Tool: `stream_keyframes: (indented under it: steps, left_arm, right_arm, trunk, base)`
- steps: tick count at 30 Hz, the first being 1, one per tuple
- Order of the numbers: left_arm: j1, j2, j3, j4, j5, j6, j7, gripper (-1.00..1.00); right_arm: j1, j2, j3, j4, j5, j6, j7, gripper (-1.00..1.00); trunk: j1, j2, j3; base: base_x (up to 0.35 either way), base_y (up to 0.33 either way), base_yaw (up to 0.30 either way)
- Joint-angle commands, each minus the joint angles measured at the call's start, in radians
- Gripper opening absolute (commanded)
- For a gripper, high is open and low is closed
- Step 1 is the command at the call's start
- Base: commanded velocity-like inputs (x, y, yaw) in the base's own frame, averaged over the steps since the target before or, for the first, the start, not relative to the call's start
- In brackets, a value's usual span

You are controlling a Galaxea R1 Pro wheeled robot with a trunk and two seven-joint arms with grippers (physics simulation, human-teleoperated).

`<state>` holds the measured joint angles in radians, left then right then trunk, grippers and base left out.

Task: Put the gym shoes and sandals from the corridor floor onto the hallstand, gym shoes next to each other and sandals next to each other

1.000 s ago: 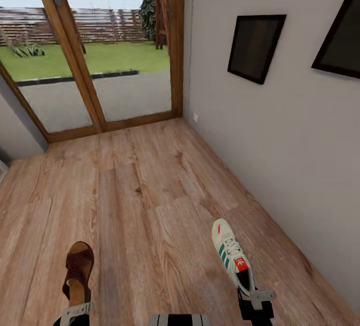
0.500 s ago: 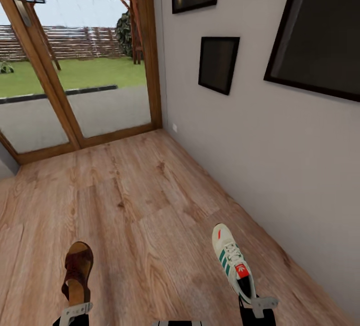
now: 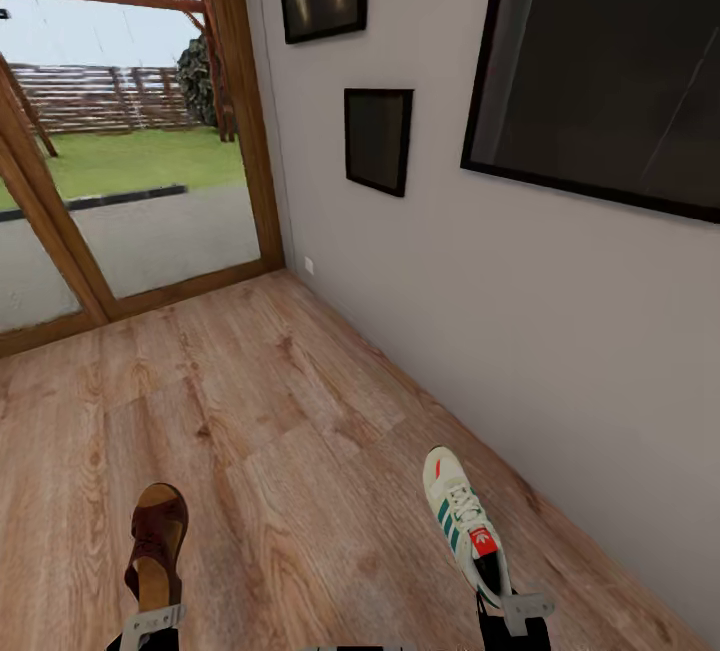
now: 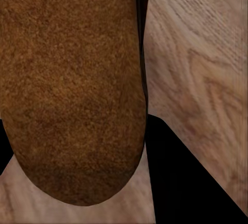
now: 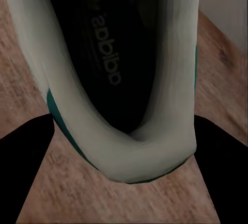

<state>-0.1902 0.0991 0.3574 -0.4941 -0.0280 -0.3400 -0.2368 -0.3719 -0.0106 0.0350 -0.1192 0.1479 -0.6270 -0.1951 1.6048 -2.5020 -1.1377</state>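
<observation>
Left gripper holds a brown sandal by its heel, carried above the corridor floor; right gripper grips a gym shoe at the heel, near the grey wall; hallstand not in sight; I judge one of each pair picked, none placed, everything else left.

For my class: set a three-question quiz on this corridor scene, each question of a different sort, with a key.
1. True or false: the left gripper holds a sandal.
2. The right gripper holds: A) sandal B) gym shoe C) nothing.
3. Fill in: the frames hang on the ____.

Key: 1 true; 2 B; 3 wall.
</observation>
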Motion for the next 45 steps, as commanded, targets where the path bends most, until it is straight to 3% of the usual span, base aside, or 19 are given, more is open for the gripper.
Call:
stream_keyframes:
  steps: [1,29,36,38,40,41,45]
  left_arm:
    - [-0.001,-0.001,0.008,0.000,-0.006,-0.002,-0.009,-1.00]
    - [0.000,0.001,0.010,0.002,-0.001,-0.013,-0.009,-1.00]
    - [0.000,-0.001,0.008,0.002,-0.009,-0.013,-0.007,-1.00]
    - [0.000,-0.001,0.008,0.002,-0.010,-0.014,-0.007,-1.00]
    - [0.000,-0.001,0.008,0.002,-0.010,-0.014,-0.007,-1.00]
    - [0.000,-0.001,0.008,0.002,-0.010,-0.014,-0.007,-1.00]
    - [0.000,-0.001,0.008,0.002,-0.011,-0.013,-0.007,-1.00]
  right_arm:
    - [-0.001,0.000,0.003,0.001,0.010,0.000,-0.010,-1.00]
    - [-0.001,0.000,0.003,0.001,0.010,0.000,-0.010,-1.00]
    - [-0.001,-0.009,-0.004,0.000,0.008,0.000,-0.012,-1.00]
    - [-0.001,-0.021,-0.019,-0.001,0.007,0.000,-0.012,-1.00]
    - [-0.001,-0.037,-0.059,-0.002,0.007,0.000,-0.011,-1.00]
    - [-0.001,-0.049,-0.118,-0.002,0.008,0.000,-0.011,-1.00]
    - [0.000,-0.053,-0.156,-0.001,0.009,0.000,-0.011,-1.00]
  trunk:
    - [0.000,0.000,0.000]
    - [0.000,0.000,0.003]
    - [0.000,0.000,0.003]
    - [0.000,0.000,0.003]
    - [0.000,0.000,0.003]
    - [0.000,0.000,0.003]
    - [-0.001,0.000,0.010]
  base:
    - [-0.085,0.046,-0.277]
    - [-0.256,0.188,-0.290]
    - [-0.081,0.072,-0.300]
    - [-0.011,0.010,-0.300]
    - [-0.005,0.005,-0.300]
    - [-0.001,0.001,-0.300]
    - [-0.001,0.001,-0.300]
